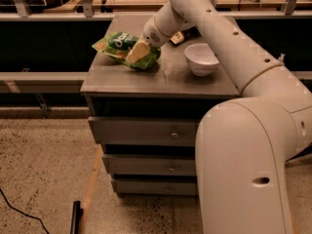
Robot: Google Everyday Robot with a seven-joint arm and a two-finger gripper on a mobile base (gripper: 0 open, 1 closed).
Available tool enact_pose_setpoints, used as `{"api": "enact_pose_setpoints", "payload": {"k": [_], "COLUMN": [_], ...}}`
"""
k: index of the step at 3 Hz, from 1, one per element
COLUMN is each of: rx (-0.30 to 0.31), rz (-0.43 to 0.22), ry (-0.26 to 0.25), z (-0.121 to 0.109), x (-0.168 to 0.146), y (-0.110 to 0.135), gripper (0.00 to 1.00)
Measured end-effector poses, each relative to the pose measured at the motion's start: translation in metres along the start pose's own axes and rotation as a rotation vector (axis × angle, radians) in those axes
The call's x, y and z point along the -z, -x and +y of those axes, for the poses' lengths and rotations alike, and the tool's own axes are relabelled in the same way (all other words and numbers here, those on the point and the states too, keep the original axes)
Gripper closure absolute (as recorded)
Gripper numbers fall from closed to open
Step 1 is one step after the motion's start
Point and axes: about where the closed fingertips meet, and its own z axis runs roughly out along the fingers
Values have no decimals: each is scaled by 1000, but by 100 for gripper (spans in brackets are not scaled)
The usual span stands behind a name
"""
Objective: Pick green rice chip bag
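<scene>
The green rice chip bag point(116, 45) lies crinkled on the back left of the grey cabinet top point(161, 78), its dark round logo facing up. My gripper point(138, 52) reaches in from the right and sits low over the bag's right half, covering part of it. I cannot tell whether it touches the bag.
A white bowl point(201, 58) stands right of the bag, close under my arm. A brown and yellow snack bag point(178, 37) shows partly behind the arm. The cabinet has three drawers point(146, 131). A rail point(44, 77) runs to the left. A dark object point(75, 218) lies on the floor.
</scene>
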Motion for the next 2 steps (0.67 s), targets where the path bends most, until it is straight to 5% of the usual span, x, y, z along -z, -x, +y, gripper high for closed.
{"api": "enact_pose_setpoints", "payload": {"k": [1, 2], "rx": [2, 40], "rz": [-14, -123], "ry": [13, 19], "z": [-4, -4], "x": [-1, 37], "y": [-4, 3], "gripper": [69, 92]}}
